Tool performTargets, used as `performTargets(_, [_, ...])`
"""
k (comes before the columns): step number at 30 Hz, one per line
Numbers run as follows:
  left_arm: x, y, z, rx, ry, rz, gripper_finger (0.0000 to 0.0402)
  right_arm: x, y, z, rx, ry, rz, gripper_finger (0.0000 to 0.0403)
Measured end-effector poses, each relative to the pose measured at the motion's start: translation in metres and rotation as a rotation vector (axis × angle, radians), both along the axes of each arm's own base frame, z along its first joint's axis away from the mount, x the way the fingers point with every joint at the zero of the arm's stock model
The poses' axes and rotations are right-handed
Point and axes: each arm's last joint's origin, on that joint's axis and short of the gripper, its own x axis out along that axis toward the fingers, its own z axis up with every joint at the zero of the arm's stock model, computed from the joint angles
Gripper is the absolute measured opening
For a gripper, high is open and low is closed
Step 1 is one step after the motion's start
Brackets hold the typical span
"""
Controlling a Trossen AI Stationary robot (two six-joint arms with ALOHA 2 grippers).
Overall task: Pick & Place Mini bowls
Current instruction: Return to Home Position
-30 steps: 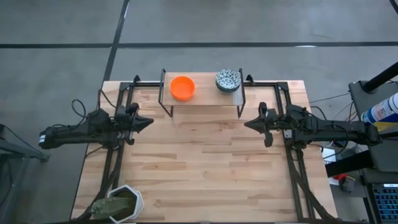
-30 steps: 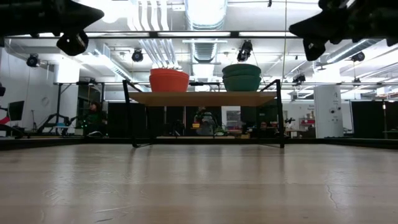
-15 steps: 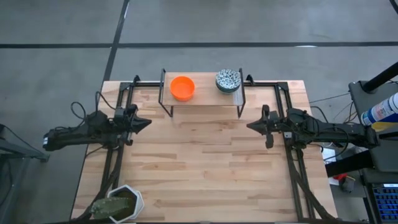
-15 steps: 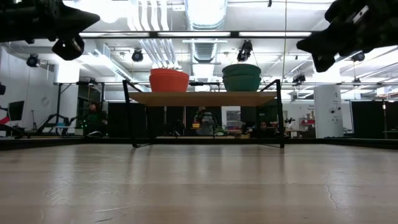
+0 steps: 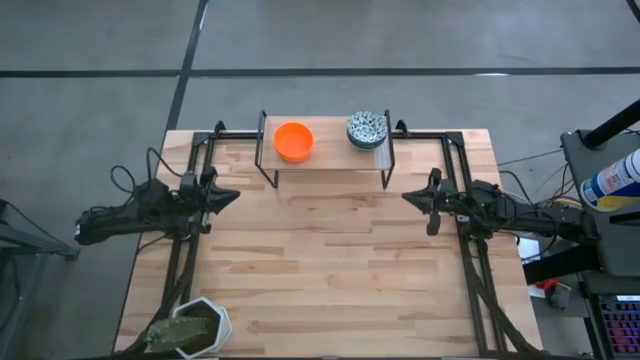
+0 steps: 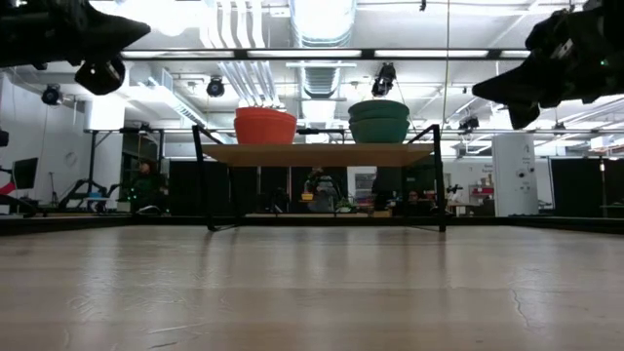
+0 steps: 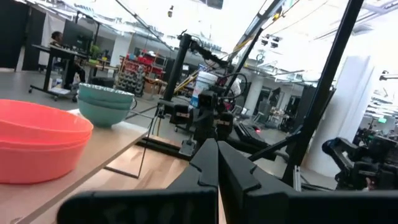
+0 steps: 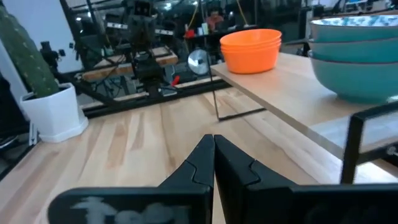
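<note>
A stack of plain orange mini bowls (image 5: 293, 141) and a stack of speckled mini bowls (image 5: 367, 129) stand on a small wooden shelf (image 5: 325, 155) on black legs at the table's far middle. They also show in the low view as an orange stack (image 6: 265, 126) and a teal-sided stack (image 6: 379, 121). My left gripper (image 5: 234, 196) is shut and empty, in the air over the table's left side. My right gripper (image 5: 407, 198) is shut and empty over the right side. In the wrist views the left fingers (image 7: 217, 163) and the right fingers (image 8: 213, 154) are closed together.
A white hexagonal plant pot (image 5: 195, 327) with a green plant stands at the table's near left corner. The shelf's black wire legs (image 5: 268, 180) rise from the table under the bowls. Bare wood lies between the two arms.
My right arm has drawn back. My left gripper has barely moved. My right gripper has gone toward the right edge and has come down somewhat. Both stay shut. The bowls have not moved.
</note>
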Motion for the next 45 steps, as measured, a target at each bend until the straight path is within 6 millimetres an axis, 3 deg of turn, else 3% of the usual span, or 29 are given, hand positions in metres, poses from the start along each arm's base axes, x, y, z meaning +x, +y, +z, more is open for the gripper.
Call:
performTargets(9, [0.005,0.001,-0.025,-0.017,0.019,0.02,0.0,-0.007,0.0,-0.018,0.012,-0.039,-0.029,0.0009])
performTargets(17, [0.01,0.003,-0.043,-0.017,0.004,0.059,0.0,-0.009,0.001,-0.022,0.011,-0.006,-0.029,0.0009])
performTargets(45, [0.011,0.004,-0.047,-0.041,0.03,0.1,0.0,-0.009,0.001,-0.022,0.016,-0.005,-0.027,0.0009])
